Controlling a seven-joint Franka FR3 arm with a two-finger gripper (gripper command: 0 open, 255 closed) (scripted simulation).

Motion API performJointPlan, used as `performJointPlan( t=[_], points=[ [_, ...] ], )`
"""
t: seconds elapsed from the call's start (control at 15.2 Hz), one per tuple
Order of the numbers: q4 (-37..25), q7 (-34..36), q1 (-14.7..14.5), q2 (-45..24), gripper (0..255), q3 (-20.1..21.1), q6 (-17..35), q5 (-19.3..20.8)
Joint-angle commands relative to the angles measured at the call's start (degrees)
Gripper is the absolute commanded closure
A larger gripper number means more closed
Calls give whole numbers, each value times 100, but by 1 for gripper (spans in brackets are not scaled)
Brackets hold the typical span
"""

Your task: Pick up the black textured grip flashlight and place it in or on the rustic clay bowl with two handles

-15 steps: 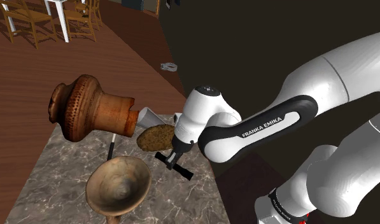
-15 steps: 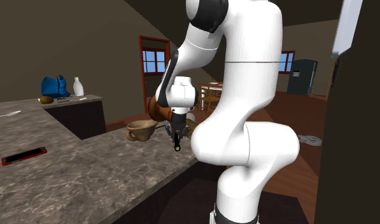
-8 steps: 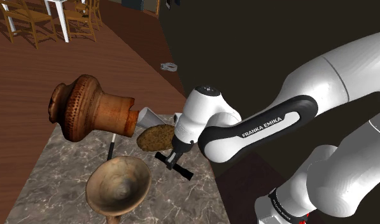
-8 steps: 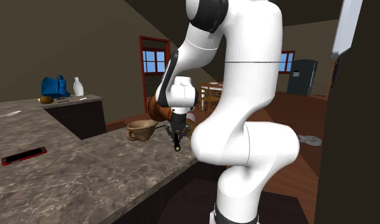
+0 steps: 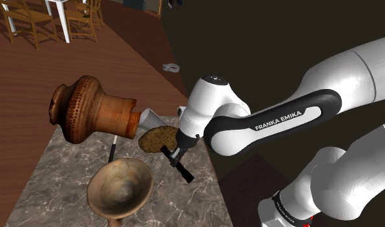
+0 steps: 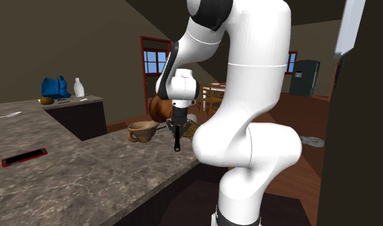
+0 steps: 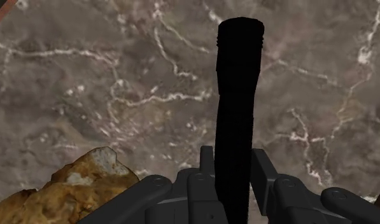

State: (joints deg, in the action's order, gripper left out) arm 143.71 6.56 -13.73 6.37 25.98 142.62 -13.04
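My gripper (image 5: 172, 153) is shut on the black flashlight (image 5: 183, 171), which hangs slanted just above the marble counter (image 5: 55, 174). In the wrist view the dark tube (image 7: 238, 95) runs straight out from between the fingers (image 7: 207, 167), which clasp it on both sides. The brown clay bowl (image 5: 120, 189) with handles stands on the counter to the shoulder view's left of the flashlight. In the second exterior view the flashlight (image 6: 177, 139) hangs nearly upright under the gripper (image 6: 177, 126), with the bowl (image 6: 142, 131) to the left of it.
A large brown clay jar (image 5: 88, 111) lies on its side behind the bowl. A rough brown lump (image 5: 157, 138) sits close beside the gripper. A thin black-and-white stick (image 5: 112, 149) lies near the jar. A red-edged phone (image 6: 24, 156) lies farther along the counter.
The gripper has risen a little with the flashlight in it, and the flashlight now hangs more upright. The bowl and jar have not moved.
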Motion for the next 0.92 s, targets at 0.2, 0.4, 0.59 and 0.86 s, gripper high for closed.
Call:
performJointPlan(
  t=[0.2, 0.4, 0.59, 0.86],
  points=[
    [-136, -58, -9, 327, 255, -56, -455, -93],
    [-236, -71, -15, 497, 255, -89, -719, -125],
    [-348, -77, -19, 651, 255, -124, -981, -146],
    [-513, -78, -20, 835, 255, -170, -1324, -161]
  ],
)
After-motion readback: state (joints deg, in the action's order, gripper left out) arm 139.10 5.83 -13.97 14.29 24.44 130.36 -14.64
